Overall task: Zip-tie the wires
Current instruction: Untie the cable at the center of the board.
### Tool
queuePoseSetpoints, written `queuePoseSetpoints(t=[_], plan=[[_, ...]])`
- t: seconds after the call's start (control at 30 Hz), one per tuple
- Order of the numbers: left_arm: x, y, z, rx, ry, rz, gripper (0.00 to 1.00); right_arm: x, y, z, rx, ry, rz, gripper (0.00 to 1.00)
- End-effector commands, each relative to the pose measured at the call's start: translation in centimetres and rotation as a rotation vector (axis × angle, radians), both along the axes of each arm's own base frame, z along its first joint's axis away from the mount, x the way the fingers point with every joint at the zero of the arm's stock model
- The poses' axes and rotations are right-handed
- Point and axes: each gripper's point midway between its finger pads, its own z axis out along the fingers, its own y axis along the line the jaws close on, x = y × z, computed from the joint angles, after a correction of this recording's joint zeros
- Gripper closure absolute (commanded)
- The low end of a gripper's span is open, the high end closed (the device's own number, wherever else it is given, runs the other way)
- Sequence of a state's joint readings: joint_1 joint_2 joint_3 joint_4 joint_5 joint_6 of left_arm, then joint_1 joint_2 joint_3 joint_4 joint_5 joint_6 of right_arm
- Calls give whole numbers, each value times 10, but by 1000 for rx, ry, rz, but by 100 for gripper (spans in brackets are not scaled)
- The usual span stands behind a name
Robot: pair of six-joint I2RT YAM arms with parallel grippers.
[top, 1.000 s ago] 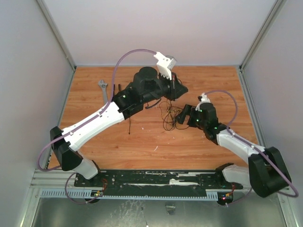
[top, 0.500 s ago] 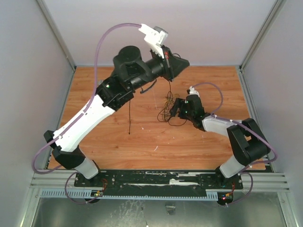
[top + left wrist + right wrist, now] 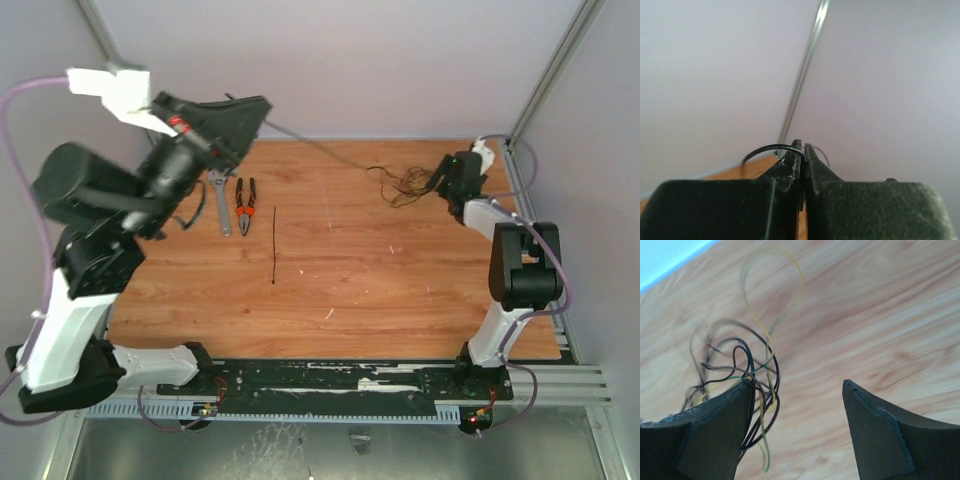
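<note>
Far right, wires [image 3: 402, 182]; zip tie [image 3: 274, 245] right of pliers [image 3: 245, 203] (wrench [image 3: 220, 200] leftmost).

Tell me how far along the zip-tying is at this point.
Done: nothing tied. In hand: the left end effector is shut on one strand, stretched from the wires; the right end effector stands open beside them. Left: the zip tie lies untouched on the table, so gathering, wrapping and cinching remain.

The surface [image 3: 400, 290] held one tangle of wires [image 3: 405, 182] at two o'clock, one zip tie [image 3: 273, 245] near its middle, and one pliers [image 3: 245, 203] and one wrench [image 3: 220, 198] at ten o'clock. There were two arms: left arm [image 3: 90, 250], right arm [image 3: 520, 260].
</note>
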State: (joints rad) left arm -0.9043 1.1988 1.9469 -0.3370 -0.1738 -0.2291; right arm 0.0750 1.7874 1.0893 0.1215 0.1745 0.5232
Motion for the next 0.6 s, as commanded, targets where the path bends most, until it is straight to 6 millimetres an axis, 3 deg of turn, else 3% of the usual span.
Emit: queuePoseSetpoints(t=[0.0, 0.17, 0.27, 0.33, 0.47, 0.57], plan=[[3, 37, -6, -16, 12, 136, 100, 20, -77, 25, -79, -13, -169, 27], [14, 50, -34, 10, 72, 230, 100, 22, -145, 43, -112, -15, -302, 27], [21, 49, -48, 22, 94, 257, 100, 18, -166, 49, -96, -24, -325, 27], [25, 41, -59, 41, 109, 249, 100, 17, -167, 54, -108, -32, -306, 25], [40, 18, -91, 99, 158, 233, 100, 27, -138, 51, -54, 11, -104, 13], [53, -1, -122, 143, 209, 222, 100, 23, -129, 44, -44, 89, -31, 6]])
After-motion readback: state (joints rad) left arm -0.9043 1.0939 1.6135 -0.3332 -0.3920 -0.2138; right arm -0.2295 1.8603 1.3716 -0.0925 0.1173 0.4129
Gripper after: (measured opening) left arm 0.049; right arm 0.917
